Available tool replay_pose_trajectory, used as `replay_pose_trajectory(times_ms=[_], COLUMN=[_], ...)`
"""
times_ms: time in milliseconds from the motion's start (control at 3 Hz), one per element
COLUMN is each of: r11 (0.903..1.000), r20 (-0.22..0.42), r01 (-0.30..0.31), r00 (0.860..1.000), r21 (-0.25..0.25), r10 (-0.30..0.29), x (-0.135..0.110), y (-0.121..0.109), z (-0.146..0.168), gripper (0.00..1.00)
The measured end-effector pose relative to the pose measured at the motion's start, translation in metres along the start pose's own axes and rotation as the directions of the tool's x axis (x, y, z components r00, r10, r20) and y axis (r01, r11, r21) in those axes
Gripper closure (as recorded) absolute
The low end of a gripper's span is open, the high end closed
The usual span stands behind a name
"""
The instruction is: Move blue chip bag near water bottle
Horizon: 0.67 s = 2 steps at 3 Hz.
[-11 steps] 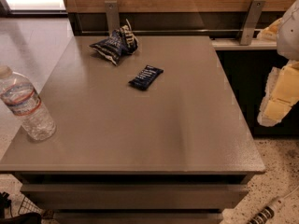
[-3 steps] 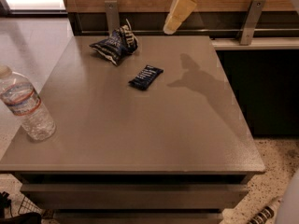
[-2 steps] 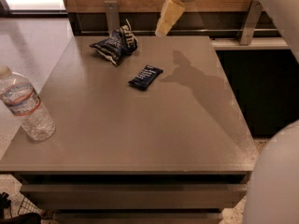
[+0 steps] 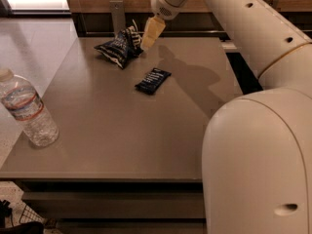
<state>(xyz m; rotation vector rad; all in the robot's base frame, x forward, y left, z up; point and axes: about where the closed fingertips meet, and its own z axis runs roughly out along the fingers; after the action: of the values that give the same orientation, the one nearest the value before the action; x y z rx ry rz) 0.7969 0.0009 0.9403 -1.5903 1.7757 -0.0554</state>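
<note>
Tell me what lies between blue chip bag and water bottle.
Only bare tabletop between blue chip bag and water bottle, in the camera view; the gripper hangs close beside the bag.

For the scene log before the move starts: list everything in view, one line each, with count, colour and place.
blue chip bag: one, dark navy with white lettering, far end of the table, left of centre.
bar wrapper: one, dark blue, flat on the table, nearer than the bag and to its right.
water bottle: one, clear with white cap and red, white and blue label, upright at the table's near left edge.
table: one, grey-brown, middle of the view.
metal post: one in plain view, grey, behind the table's far edge.
arm: one, white, reaching in from the right foreground.
gripper: one, cream, at the chip bag's right edge.
</note>
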Motion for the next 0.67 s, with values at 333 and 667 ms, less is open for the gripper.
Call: replay_pose_trajectory(times_ms=[333,667], r11=[0.9988,0.9954], r20=[0.035,0.072], r01=[-0.02,-0.037], r00=[0.999,0.997], r21=[-0.046,-0.089], r10=[0.022,0.043], x=[-0.005,-0.013], y=[0.003,0.009], z=[0.043,0.073], gripper=[0.0,0.0])
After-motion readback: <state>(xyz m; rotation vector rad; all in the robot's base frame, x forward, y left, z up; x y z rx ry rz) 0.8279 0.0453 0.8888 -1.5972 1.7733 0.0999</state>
